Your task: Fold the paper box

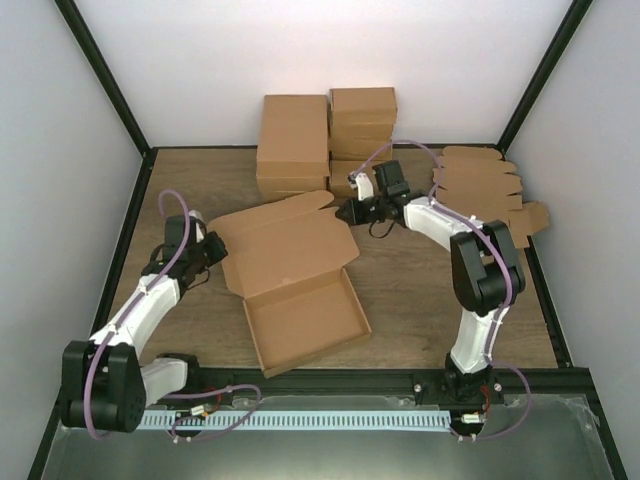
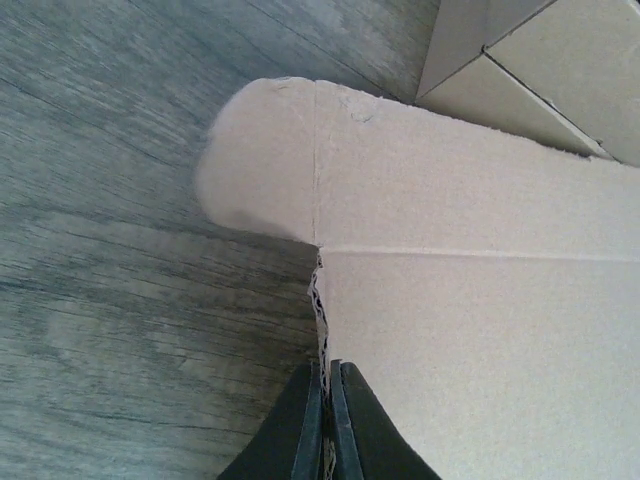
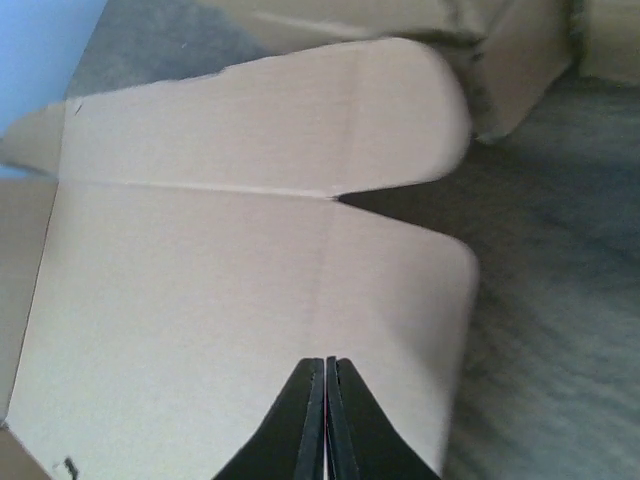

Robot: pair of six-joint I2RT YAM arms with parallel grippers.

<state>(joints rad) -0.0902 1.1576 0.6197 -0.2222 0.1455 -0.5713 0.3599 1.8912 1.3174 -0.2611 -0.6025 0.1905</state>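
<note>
Sitting open mid-table is the box (image 1: pixel 300 275), its tray (image 1: pixel 305 322) toward the arms and its lid (image 1: pixel 283 245) tilted back behind it, up off the table. Left gripper (image 1: pixel 213 250) is at the lid's left edge. On its wrist view, the gripper (image 2: pixel 327 366) has its jaws squeezed tight on that raw edge, the corrugation running straight down between the fingers (image 2: pixel 300 420), and a rounded flap (image 2: pixel 262 165) sticks out ahead over the wood. Right gripper (image 1: pixel 350 211) is across at the lid's right side. Its wrist view has the jaws (image 3: pixel 325 364) pressed together with barely a slit, tips over a rounded flap (image 3: pixel 400 300), a second flap (image 3: pixel 300 120) beyond. Whether any card is nipped between them, I can't tell. Behind the box stand stacks (image 1: pixel 292 140) of closed boxes, and flat blanks (image 1: pixel 480 185) are piled at the right rear of the table (image 1: pixel 420 290).
</note>
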